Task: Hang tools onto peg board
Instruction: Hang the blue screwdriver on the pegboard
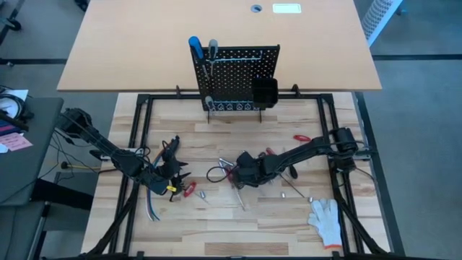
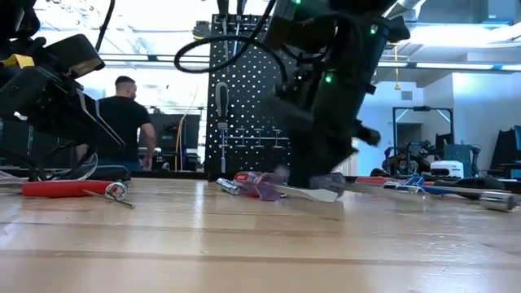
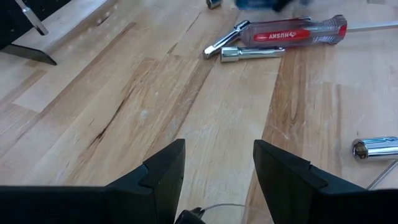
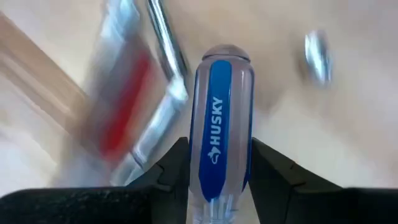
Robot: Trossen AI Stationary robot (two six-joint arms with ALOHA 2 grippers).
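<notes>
The black peg board (image 1: pixel 234 79) stands upright at the table's far side. A blue-handled (image 1: pixel 195 45) and a grey-handled screwdriver (image 1: pixel 213 47) hang on it. Loose tools lie mid-table, among them a red-handled screwdriver (image 3: pixel 292 31). My right gripper (image 1: pixel 242 173) is down among them, shut on a clear, blue-striped screwdriver handle (image 4: pixel 221 118). My left gripper (image 3: pixel 217 174) stays open over bare wood at the table's left, with nothing between its fingers. My right gripper pinches the blue-striped handle by its two sides (image 4: pixel 194 180) between its two fingers, at the end away from the rounded butt (image 4: pixel 225 53). It comes slanting down from the table's right. The handle runs along the fingers, its butt past their tips. Whether it is off the table I cannot tell.
A small black bin (image 1: pixel 264 92) is fixed to the peg board's right side. A white glove (image 1: pixel 326 220) lies near the front right. A black cable loop (image 1: pixel 214 173) hangs from my right arm; metal sockets (image 3: pixel 376 148) and a red tool (image 2: pixel 61 189) lie about. A person (image 2: pixel 122 122) stands beyond the table.
</notes>
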